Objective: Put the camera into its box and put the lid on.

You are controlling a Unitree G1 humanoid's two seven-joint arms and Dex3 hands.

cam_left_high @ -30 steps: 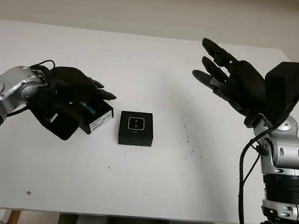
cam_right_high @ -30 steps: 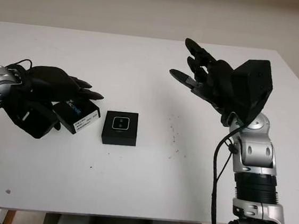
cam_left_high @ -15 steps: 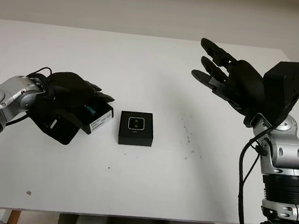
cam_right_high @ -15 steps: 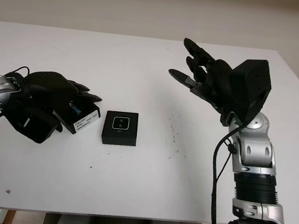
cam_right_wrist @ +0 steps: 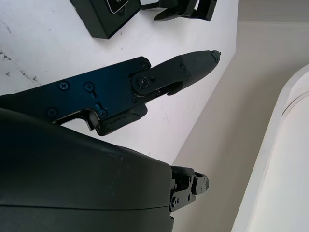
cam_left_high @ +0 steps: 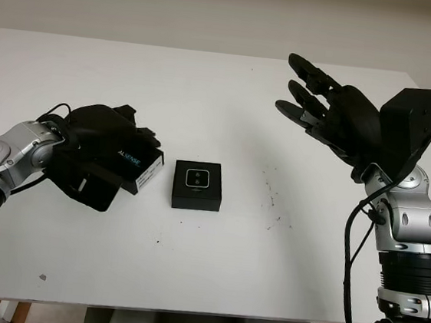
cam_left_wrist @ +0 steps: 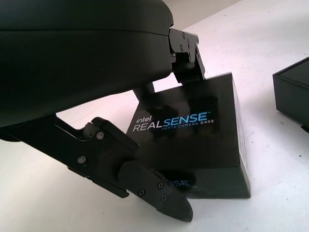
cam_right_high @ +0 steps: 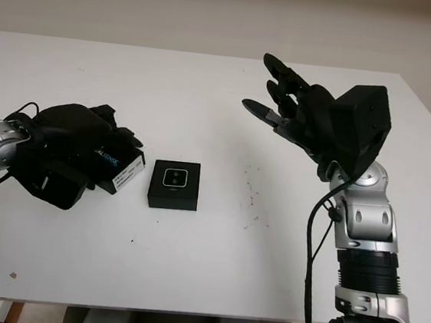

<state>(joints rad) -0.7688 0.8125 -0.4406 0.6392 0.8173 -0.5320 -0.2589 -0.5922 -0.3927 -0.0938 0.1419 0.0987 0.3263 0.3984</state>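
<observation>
One lid [cam_left_high: 130,166] clasped in left hand [cam_left_high: 98,145], one open box [cam_left_high: 197,185] holding one camera [cam_left_high: 197,178] beside it, right hand [cam_left_high: 328,115] raised, holding nothing.

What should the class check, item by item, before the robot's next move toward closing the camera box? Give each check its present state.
1. Camera seated in the open box: ok, it lies face up inside.
2. Left hand gripping the lid: cannot tell; the fingers curl around the lid, which sits tilted on the table, but a firm grip is unclear.
3. Lid on the box: not ok; it sits beside the box, apart from it.
4. Right hand out of the way: ok, open and raised over the table's far right.
5. Path from lid to box free: ok, bare table between them.
</observation>
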